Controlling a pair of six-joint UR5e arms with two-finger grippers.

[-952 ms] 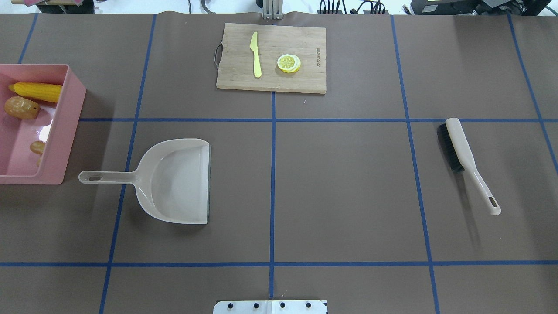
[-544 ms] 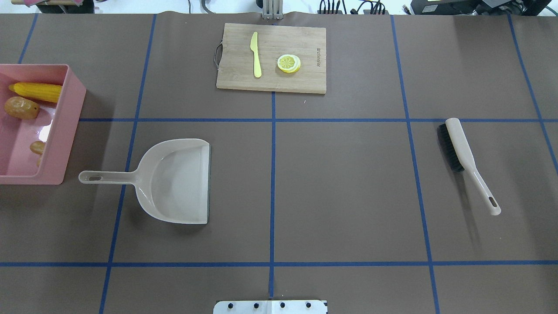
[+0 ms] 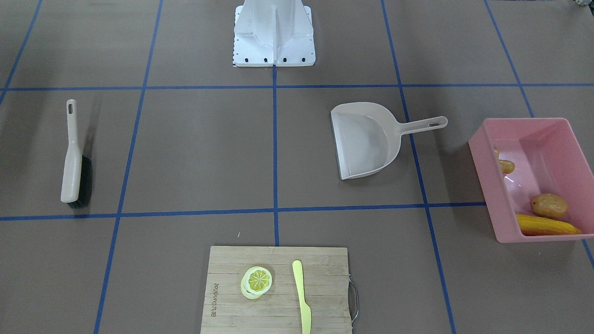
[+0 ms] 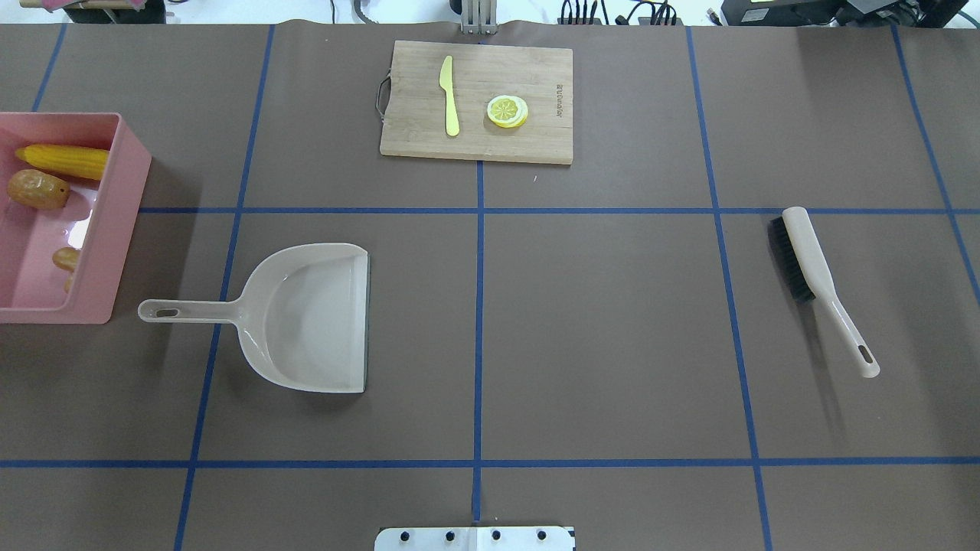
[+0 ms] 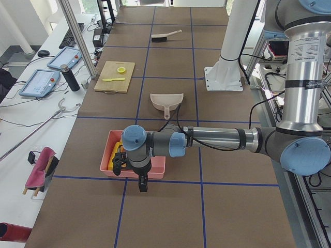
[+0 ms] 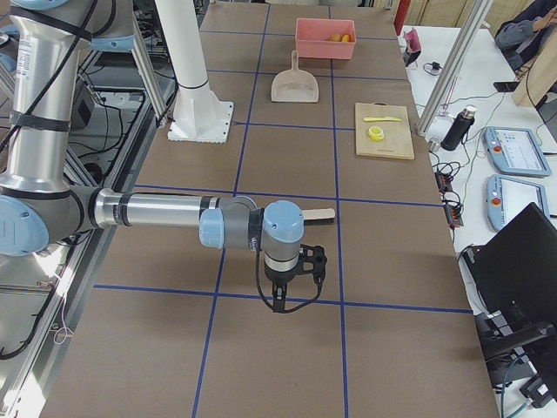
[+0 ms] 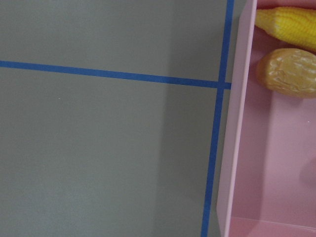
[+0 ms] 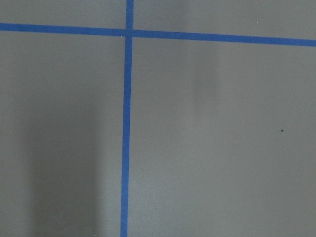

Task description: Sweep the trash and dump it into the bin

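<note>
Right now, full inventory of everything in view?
bin: 1, pink, table's left end
corn cob: 1, yellow, in bin
potato: 1, brown, in bin
ginger root: 1, tan, in bin
dustpan: 1, beige, beside bin, empty
brush: 1, beige, black bristles, right side
cutting board: 1, wood, far centre
knife: 1, pale yellow, on board
lemon slice: 1, yellow, on board
left gripper: 1, black, by bin, state unclear
right gripper: 1, black, right end, state unclear

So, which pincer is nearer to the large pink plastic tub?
Left. The left pincer hangs close by the edge of the large pink plastic tub. The right pincer is at the opposite end of the table, far from it.
</note>
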